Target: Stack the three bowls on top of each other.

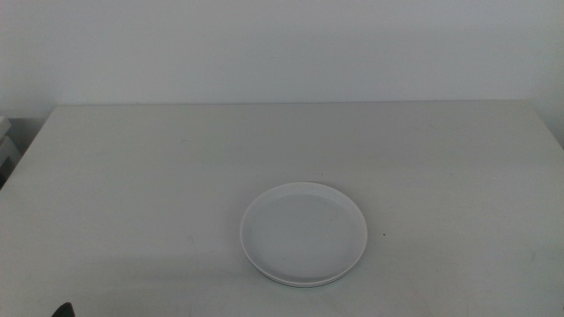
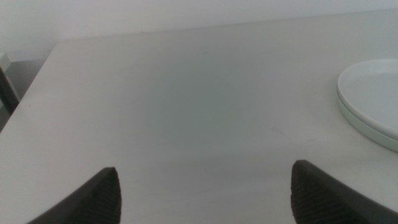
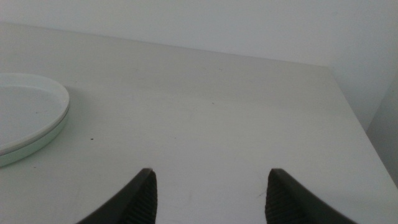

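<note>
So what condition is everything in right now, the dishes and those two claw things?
White bowl: upright, empty, top of the stack.
Mint green bowl: under the white one, only its rim edge showing.
Third bowl: cannot be made out from these views.
Left gripper: open, holding nothing, hanging over bare table beside the stack.
Right gripper: open, holding nothing, on the stack's other side.

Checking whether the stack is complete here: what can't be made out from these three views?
- Grey-blue bowl: not visible in any view. The white bowl on top covers the stack, and only a mint green rim shows below it.
- Stack: cut off by the frame edge in both wrist views.
- Arms: outside the middle view except for a left gripper fingertip at its bottom left edge; open left gripper and right gripper hold nothing.
</note>
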`<state>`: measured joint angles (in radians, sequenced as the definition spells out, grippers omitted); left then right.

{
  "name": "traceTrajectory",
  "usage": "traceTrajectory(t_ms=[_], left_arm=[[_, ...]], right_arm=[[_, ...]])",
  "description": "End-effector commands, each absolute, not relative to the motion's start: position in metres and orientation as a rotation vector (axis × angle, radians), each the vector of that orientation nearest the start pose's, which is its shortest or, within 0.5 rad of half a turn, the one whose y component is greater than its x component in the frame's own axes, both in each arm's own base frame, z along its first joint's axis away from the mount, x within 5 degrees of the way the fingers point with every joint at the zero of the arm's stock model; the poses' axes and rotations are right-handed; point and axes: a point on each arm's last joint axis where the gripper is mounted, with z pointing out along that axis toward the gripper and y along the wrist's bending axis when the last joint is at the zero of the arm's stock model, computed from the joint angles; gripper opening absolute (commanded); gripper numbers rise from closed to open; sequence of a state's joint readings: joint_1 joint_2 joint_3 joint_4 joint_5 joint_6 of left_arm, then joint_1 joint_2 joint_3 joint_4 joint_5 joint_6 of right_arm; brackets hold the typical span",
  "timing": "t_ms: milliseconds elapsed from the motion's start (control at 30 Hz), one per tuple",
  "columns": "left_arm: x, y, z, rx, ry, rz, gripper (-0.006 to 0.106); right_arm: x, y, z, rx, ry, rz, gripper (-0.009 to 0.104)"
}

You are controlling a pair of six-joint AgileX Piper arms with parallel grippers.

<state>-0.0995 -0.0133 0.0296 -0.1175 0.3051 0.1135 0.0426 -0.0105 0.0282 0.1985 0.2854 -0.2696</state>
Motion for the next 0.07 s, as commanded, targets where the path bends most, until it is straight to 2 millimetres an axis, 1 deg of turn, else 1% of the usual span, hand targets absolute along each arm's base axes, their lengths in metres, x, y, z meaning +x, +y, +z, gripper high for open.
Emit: traceTrajectory(t_ms=[0, 33], left_arm=[[0.0533, -0.0077, 0.1929, 0.096, 1.684, -0.104, 0.105], [0.0533, -0.0077, 0.1929, 0.096, 1.684, -0.104, 0.105]], right_arm=[[0.0537, 0.006, 0.1885, -0.138, 1.675, 0.003, 0.045], [0.0537, 0.006, 0.1885, -0.138, 1.675, 0.003, 0.045]])
